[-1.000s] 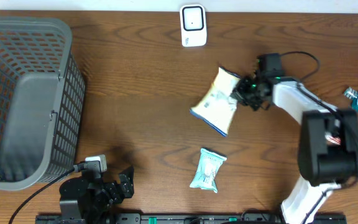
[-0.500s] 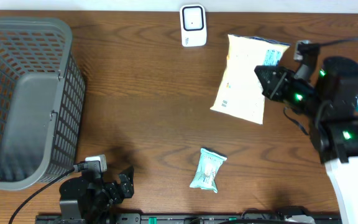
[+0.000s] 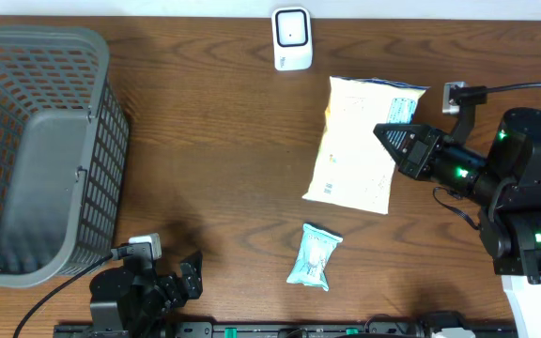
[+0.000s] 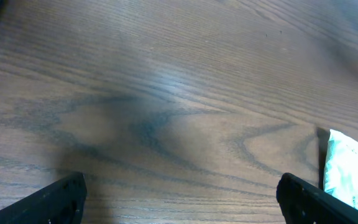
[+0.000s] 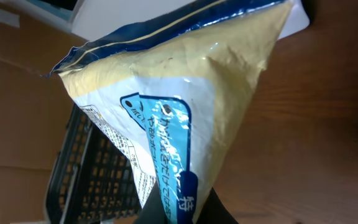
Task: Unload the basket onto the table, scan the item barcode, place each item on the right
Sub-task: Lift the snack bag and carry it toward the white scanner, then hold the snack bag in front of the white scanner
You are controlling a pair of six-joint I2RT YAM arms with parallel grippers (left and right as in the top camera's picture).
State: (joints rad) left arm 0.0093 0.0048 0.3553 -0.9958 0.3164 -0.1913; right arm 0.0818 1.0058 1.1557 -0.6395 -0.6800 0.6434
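Clamping the snack bag (image 3: 355, 141) in closed jaws, the right gripper (image 3: 386, 134) should square its printed face to the scanner (image 3: 291, 38); the left gripper (image 4: 182, 199) gapes empty.

grey basket (image 3: 45, 178): far left | pale-green packet (image 3: 314, 255): lying front-centre

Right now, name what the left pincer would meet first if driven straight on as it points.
Only bare wooden table, as far as its wrist view shows; nothing lies ahead of the open left pincer. The small white-and-teal packet sits off to the right, probably outside that line.
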